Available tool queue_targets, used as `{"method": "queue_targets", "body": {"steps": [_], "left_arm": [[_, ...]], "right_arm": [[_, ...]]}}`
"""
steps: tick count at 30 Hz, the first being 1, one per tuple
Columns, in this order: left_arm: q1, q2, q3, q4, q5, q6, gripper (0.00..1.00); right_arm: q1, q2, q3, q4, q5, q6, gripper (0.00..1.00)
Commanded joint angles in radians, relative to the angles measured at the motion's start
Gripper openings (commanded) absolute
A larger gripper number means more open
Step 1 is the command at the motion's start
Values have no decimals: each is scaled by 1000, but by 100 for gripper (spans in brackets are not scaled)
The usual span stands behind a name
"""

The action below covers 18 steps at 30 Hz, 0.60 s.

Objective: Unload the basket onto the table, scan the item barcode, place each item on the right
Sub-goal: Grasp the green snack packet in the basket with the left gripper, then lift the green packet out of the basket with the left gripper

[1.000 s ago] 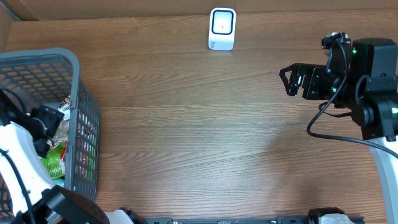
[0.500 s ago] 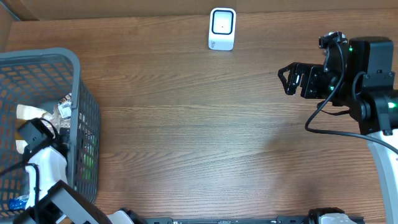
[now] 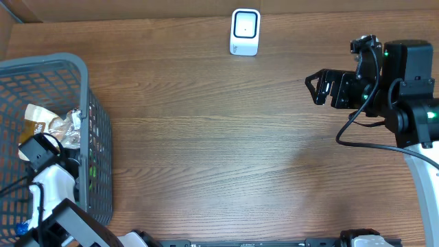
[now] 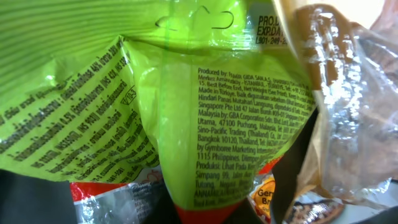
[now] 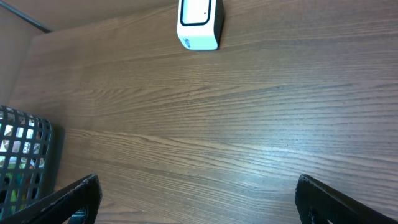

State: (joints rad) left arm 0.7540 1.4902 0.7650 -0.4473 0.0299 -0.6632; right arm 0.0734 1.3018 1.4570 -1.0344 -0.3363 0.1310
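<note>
A green snack packet (image 4: 186,112) with black print fills the left wrist view, creased and narrowing to a fold at the bottom middle, where my jaws sit out of sight. My left gripper (image 3: 36,149) is down inside the grey basket (image 3: 92,130), shut on that packet's fold. No barcode shows on the packet. The white barcode scanner (image 3: 245,31) stands at the table's far edge, and the scanner (image 5: 199,22) shows again in the right wrist view. My right gripper (image 3: 319,88) hovers open over the table's right side, its fingers (image 5: 74,198) wide apart with nothing between them.
The basket holds several other packets: a brown and clear wrapper (image 3: 48,120), the same wrapper (image 4: 348,106) beside the green one, and a silver and red packet (image 4: 118,199). The basket corner (image 5: 28,155) shows at the left of the right wrist view.
My left arm has moved toward the basket's near side, uncovering the brown wrapper, and its gripper has closed. The right arm has barely moved.
</note>
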Motion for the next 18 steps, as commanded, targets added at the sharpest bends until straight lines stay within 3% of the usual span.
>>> {"method": "queue_targets", "body": {"steps": [1, 9, 18], "left_arm": [[-15, 47, 155, -187, 105, 117, 4], [-15, 47, 664, -642, 106, 274, 4], [-15, 45, 941, -810, 209, 339, 4]], "right_arm": [[4, 2, 26, 3, -6, 3, 100], [4, 2, 26, 3, -6, 2, 100], [4, 2, 26, 3, -6, 3, 100]]}}
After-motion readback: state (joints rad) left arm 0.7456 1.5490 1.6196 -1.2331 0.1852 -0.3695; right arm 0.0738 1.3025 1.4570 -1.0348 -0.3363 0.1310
